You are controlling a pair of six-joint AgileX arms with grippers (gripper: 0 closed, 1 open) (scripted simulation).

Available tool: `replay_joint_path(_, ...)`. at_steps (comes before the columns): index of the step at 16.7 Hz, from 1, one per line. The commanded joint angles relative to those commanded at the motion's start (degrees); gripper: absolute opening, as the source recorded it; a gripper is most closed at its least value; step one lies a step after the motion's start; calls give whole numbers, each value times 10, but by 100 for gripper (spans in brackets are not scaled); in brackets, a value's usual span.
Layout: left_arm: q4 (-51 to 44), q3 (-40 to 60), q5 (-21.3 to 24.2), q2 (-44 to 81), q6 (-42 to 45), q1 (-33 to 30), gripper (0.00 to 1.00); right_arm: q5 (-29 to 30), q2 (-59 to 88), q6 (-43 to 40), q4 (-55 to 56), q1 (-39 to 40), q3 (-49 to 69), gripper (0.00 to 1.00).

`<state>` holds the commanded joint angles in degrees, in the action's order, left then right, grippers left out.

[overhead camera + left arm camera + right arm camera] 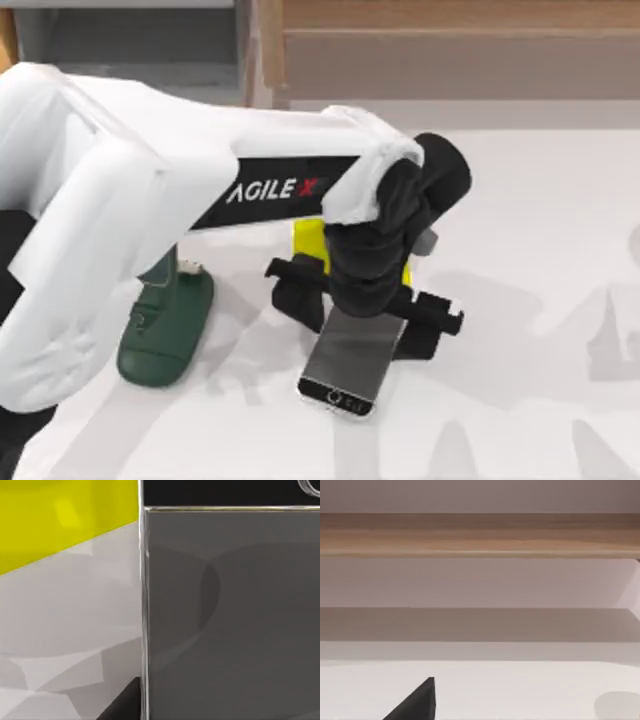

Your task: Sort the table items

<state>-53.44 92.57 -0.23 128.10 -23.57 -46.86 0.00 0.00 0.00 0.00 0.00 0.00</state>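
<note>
A slim smartphone [350,368] with a grey screen, black bezels and a silver edge is held above the white table [540,250], near the middle. My left gripper [362,310] hangs right over the phone's far end. It is closed on the phone, with its black fingers [296,290] one on each side. The left wrist view looks straight down on the grey screen [230,620] from very close, with a dark fingertip [122,707] beside its silver edge. In the right wrist view, one dark fingertip [417,702] pokes in above bare tabletop.
A flat yellow item [305,245] lies under the left wrist, just beyond the phone, and appears as a yellow patch [60,515] in the left wrist view. A dark green object [165,325] stands to the phone's left. A wooden ledge [450,40] runs behind the table.
</note>
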Motion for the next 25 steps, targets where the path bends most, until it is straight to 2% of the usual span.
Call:
replay_joint_path(7, -54, 32, 0, -21, 0, 0, 0, 0, 0, 0, 0, 0, 0, 100)
replay_joint_path(11, -53, 31, -1, -20, 1, 0, 0, 0, 0, 0, 0, 0, 0, 100)
replay_joint_path(14, -18, 17, -16, -56, 7, 3, 0, 0, 0, 0, 0, 0, 0, 100)
replay_joint_path(20, 143, -99, -86, -271, 36, 28, 0, 0, 0, 0, 0, 0, 0, 100)
replay_joint_path(25, 276, -289, -136, -529, 72, 71, 0, 0, 0, 0, 0, 0, 0, 100)
